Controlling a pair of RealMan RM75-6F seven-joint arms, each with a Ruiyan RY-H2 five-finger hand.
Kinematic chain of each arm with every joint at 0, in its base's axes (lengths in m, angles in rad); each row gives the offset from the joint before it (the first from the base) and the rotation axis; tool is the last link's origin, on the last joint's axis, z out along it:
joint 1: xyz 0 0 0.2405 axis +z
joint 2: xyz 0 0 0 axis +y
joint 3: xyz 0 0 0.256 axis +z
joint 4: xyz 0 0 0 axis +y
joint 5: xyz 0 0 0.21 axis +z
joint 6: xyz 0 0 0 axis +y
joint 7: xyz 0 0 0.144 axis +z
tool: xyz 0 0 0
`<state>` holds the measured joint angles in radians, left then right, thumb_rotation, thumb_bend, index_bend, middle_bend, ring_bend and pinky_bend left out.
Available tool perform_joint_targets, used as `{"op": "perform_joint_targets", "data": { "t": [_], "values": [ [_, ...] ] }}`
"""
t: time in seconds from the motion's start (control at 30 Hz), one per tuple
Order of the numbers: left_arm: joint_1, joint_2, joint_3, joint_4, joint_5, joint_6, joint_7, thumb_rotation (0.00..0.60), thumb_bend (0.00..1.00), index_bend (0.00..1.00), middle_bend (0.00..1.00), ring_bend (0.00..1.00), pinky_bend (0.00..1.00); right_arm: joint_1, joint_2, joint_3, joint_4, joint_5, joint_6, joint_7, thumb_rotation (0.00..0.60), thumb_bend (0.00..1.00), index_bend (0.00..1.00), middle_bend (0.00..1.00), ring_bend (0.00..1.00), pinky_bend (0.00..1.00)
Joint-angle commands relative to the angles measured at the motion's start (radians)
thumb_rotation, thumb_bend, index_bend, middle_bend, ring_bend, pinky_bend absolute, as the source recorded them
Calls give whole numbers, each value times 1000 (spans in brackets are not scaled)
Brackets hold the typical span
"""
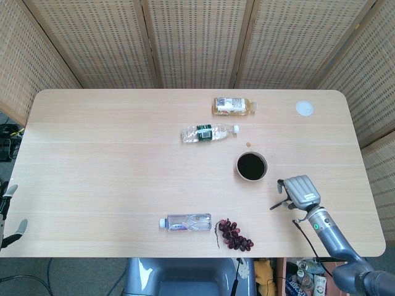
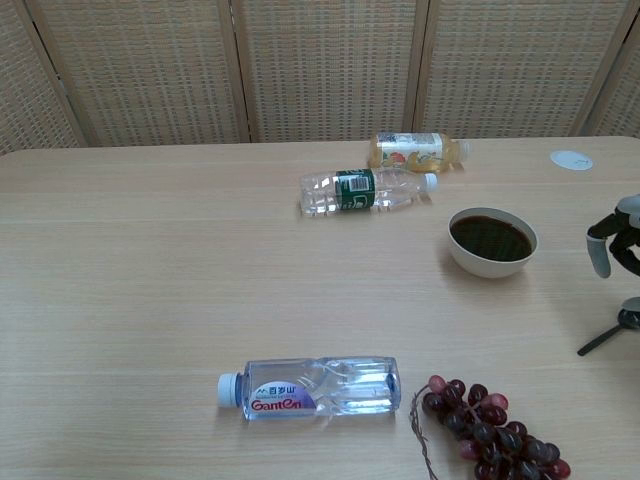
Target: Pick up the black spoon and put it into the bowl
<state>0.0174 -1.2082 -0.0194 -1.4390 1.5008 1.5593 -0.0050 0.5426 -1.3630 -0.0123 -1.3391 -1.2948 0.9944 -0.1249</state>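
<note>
Black spoon (image 1: 276, 204) pinched in right hand (image 1: 300, 192) beside bowl (image 1: 252, 166); grapes (image 1: 234, 234), bottle (image 1: 185, 222) nearby.

Right hand (image 1: 300, 192) hovers over the worktop (image 1: 111, 160) just right of the bowl (image 1: 252, 166), gripping the black spoon (image 1: 279, 203), whose dark handle pokes out toward the lower left. Three bottles lie on their sides: orange-labelled (image 1: 232, 106), green-labelled (image 1: 208, 132), clear (image 1: 186, 222). Grapes (image 1: 234, 234) sit beside that clear one. Left hand (image 1: 8, 216) waits off the left edge.
</note>
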Motion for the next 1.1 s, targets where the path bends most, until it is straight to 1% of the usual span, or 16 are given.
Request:
{"op": "perform_joint_targets", "data": {
  "t": [0.03,0.17,0.27,0.6,0.7,1.1],
  "values": [
    [2,2,0,0,-1,2,-1,600,361,0,0,0,0,-10,-42,-5,67,-57,25,34,600,347,564,841,867,1000],
    [6,4,1,1,-1,8,-4,600,361,0,0,0,0,-8,-63,-13,117,-95,23,55,600,351,564,867,890,1000],
    [7,6,1,1,-1,9,-6,600,361,0,0,0,0,-4,-77,-20,153,-122,17,67,600,377,564,882,906,1000],
    [7,8,2,0,4,9,-7,600,361,0,0,0,0,0,-99,-47,200,-174,-10,53,600,424,570,905,926,1000],
    [9,9,3,3,3,10,-10,600,360,0,0,0,0,1,-106,-61,206,-197,-16,28,600,434,570,906,927,1000],
    [14,8,7,9,6,12,-17,600,360,0,0,0,0,7,-129,-73,230,-236,-22,-91,600,459,574,913,937,1000]
  ]
}}
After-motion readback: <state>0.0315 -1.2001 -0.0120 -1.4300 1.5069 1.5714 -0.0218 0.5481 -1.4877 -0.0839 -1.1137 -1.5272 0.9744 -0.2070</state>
